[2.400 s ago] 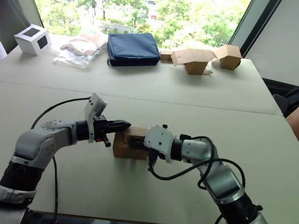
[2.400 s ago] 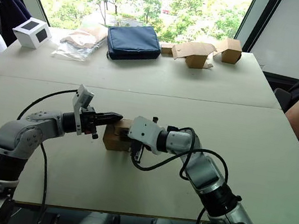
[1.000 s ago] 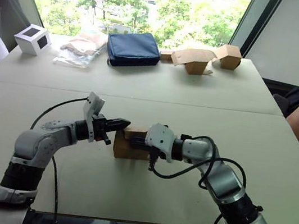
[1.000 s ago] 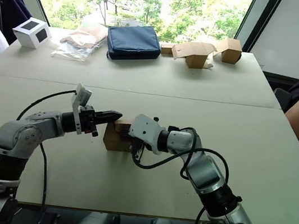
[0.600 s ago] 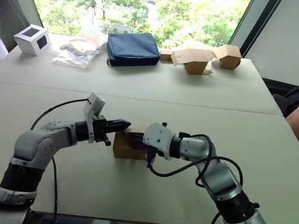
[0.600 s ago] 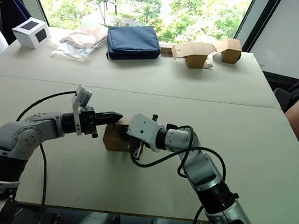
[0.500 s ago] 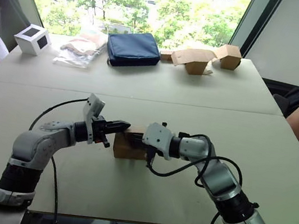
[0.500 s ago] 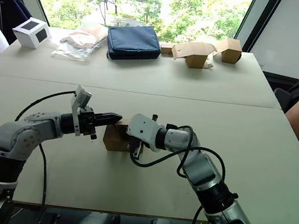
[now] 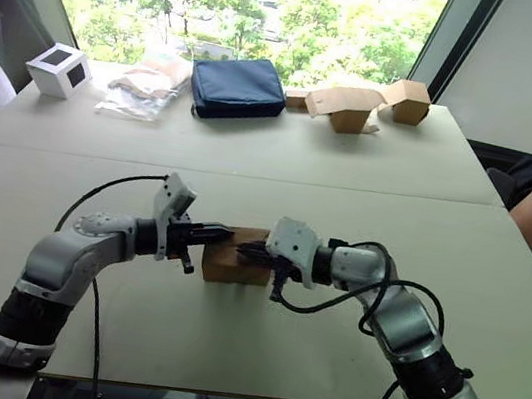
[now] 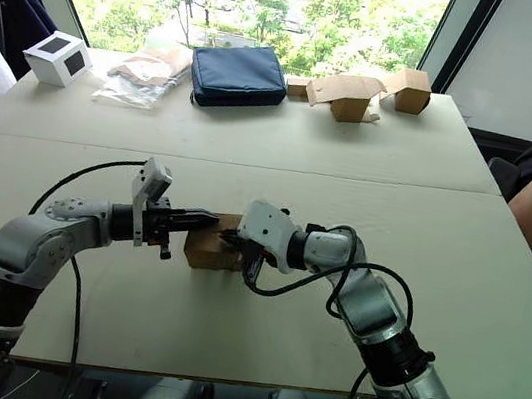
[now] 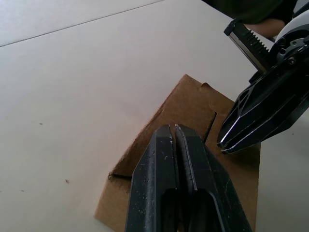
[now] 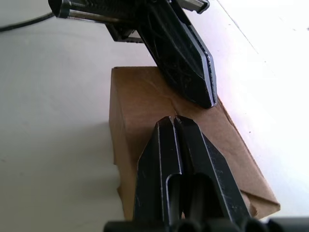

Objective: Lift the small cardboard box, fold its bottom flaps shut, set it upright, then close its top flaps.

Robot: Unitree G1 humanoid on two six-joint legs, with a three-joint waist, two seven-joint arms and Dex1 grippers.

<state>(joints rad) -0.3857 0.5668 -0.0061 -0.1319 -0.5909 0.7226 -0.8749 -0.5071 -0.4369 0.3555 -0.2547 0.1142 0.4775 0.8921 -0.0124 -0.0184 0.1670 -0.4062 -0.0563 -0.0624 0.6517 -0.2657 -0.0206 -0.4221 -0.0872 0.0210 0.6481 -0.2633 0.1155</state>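
Brown cardboard, the small cardboard box [image 9: 236, 255] is sitting on the table [image 9: 366, 205] between both claws. The left gripper [image 11: 174, 133] and right gripper [image 12: 173, 121] are each clenched empty, their tips pressing on the box top from opposite sides.

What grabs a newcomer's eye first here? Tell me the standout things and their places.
The small cardboard box sits on the near half of the table, with the left gripper and right gripper both shut, their tips meeting over its top from opposite sides. At the far edge by the window lie a navy pouch, a white cube and paler cardboard boxes.
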